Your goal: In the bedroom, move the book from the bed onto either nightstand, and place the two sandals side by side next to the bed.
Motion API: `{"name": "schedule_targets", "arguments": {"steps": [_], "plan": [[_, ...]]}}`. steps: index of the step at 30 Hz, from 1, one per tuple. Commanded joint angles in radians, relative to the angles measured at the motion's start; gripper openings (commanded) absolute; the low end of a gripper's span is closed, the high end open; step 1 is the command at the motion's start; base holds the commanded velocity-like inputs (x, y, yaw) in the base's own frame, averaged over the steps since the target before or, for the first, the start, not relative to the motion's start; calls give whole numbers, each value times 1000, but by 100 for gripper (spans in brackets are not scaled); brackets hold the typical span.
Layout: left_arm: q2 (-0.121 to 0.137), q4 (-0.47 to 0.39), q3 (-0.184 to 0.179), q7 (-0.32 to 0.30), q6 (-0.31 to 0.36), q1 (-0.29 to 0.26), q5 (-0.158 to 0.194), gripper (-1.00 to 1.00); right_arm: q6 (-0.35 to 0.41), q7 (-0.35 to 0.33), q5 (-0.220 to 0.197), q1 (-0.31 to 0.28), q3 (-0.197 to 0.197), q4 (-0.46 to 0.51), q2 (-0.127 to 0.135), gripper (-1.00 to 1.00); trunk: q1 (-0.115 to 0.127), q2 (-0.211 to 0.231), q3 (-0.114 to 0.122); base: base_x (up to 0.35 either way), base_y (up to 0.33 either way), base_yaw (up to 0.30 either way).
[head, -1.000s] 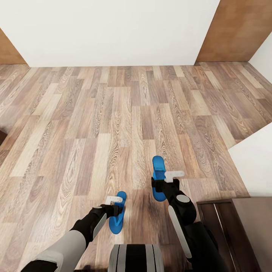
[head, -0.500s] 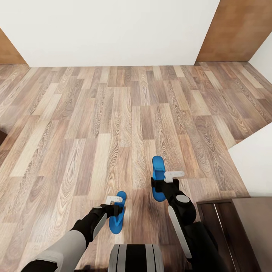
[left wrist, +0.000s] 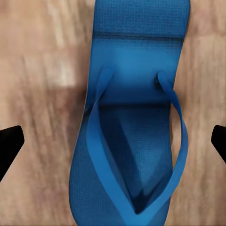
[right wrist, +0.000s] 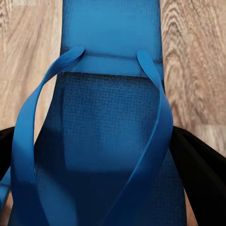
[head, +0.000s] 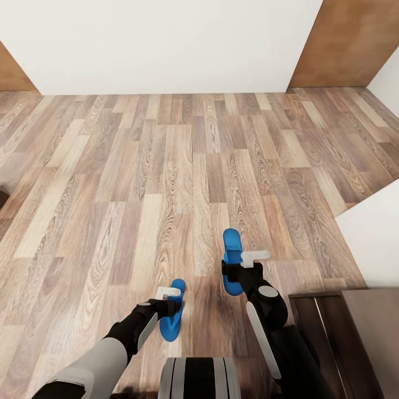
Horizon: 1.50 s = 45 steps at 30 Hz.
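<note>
Both arms reach down over the plank floor [head: 166, 166], each one parked on a sandal. The left gripper [head: 169, 302] sits over the left sandal [head: 172, 318], which is at about 6 o'clock in the head view, just above the robot's trunk [head: 199, 379]. In the left wrist view that sandal [left wrist: 132, 117] lies flat on the wood with the two dark fingertips [left wrist: 9, 146] far out on either side, well clear of the sole, so the jaws are spread wide and grip nothing.

The right gripper [head: 239, 271] is on the right sandal [head: 231, 246], a bit right of center and higher up the floor than the left one, so the pair sit near each other but staggered, not level. In the right wrist view the right sandal [right wrist: 113, 117] runs between the black fingers [right wrist: 197, 169], which sit right up against its sides. Looks pinched, but I honestly cannot tell if they're actually squeezing it.

A dark wood cabinet [head: 343, 338] sits at about 4 o'clock, just beside the right arm, with a white wall [head: 160, 44] along 12 o'clock.
</note>
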<state>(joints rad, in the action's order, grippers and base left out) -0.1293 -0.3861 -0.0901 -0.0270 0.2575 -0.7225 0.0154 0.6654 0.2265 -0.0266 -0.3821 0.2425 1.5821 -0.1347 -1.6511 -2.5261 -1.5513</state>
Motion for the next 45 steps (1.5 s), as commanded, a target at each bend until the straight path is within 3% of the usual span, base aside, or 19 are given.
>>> {"name": "schedule_targets", "arguments": {"steps": [1, 14, 19, 39, 45], "plan": [[0, -2, -3, -1, 5, 0, 1, 100, 5, 7, -3, 0, 1, 1, 0, -100, 0, -1, -5, 0, 0, 0], [0, -2, -3, -1, 4, 0, 1, 100, 5, 7, -3, -1, 1, 1, 0, -100, -1, -1, -12, 0, 0, 0], [0, -2, -3, -1, 3, 0, 1, 100, 5, 7, -3, 0, 1, 1, 0, -100, -3, -2, -32, 0, 0, 0], [1, -44, -5, 0, 5, 0, 1, 100, 5, 7, -3, 0, 1, 1, 0, -100, -3, -2, -32, 0, 0, 0], [2, -45, -5, 0, 5, 0, 1, 100, 6, 7, -3, 0, 1, 1, 0, -100, -5, -3, -47, 0, 0, 0]]}}
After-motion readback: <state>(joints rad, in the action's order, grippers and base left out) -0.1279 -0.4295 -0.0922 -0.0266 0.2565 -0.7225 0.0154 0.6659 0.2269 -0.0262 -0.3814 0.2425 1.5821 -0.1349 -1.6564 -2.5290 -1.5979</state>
